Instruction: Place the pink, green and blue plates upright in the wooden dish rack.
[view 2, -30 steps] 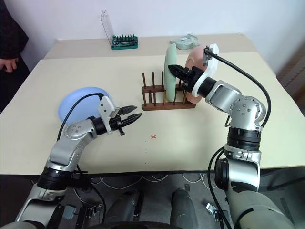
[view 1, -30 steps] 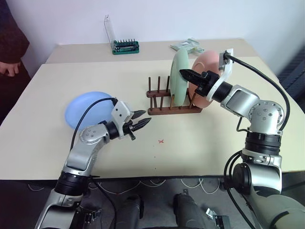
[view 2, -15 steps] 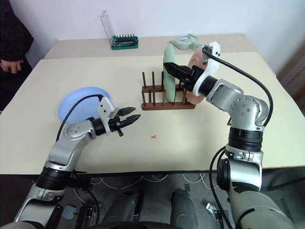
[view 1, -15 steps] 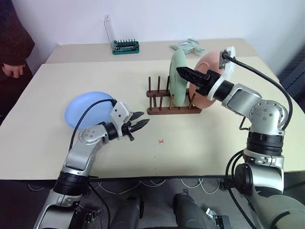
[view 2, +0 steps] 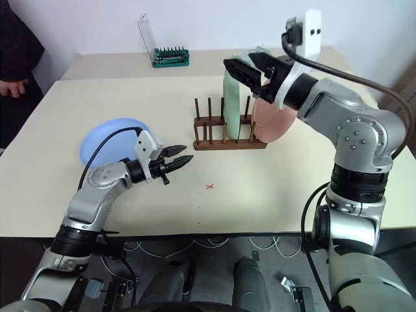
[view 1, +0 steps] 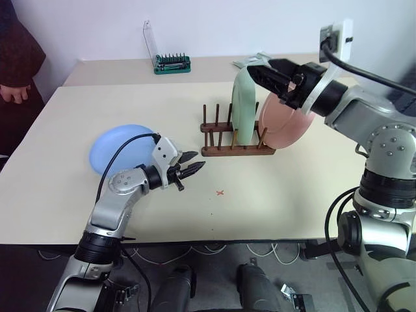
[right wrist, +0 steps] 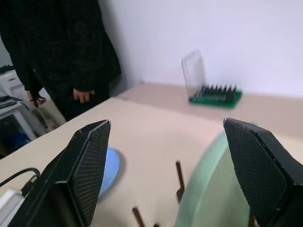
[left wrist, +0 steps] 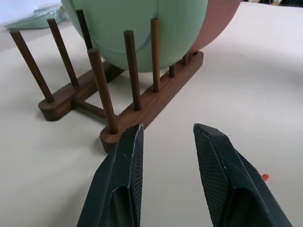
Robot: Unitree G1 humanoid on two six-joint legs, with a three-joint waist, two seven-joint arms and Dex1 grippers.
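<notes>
Green plate (view 1: 245, 107) and pink plate (view 1: 286, 121) stand upright in wooden dish rack (view 1: 235, 139); blue plate (view 1: 120, 148) lies flat.

No text, label, brand or number can be read on anything here. The one sign is a small red cross mark (view 1: 220, 192) on the tabletop (view 1: 292, 195), just beyond and to the side of the left gripper's fingers (view 1: 193, 170).

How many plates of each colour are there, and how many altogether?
Pink plate: 1, standing in the wooden dish rack
Green plate: 1, standing in the rack
Blue plate: 1, lying flat on the table
Total: 3 plates
</notes>
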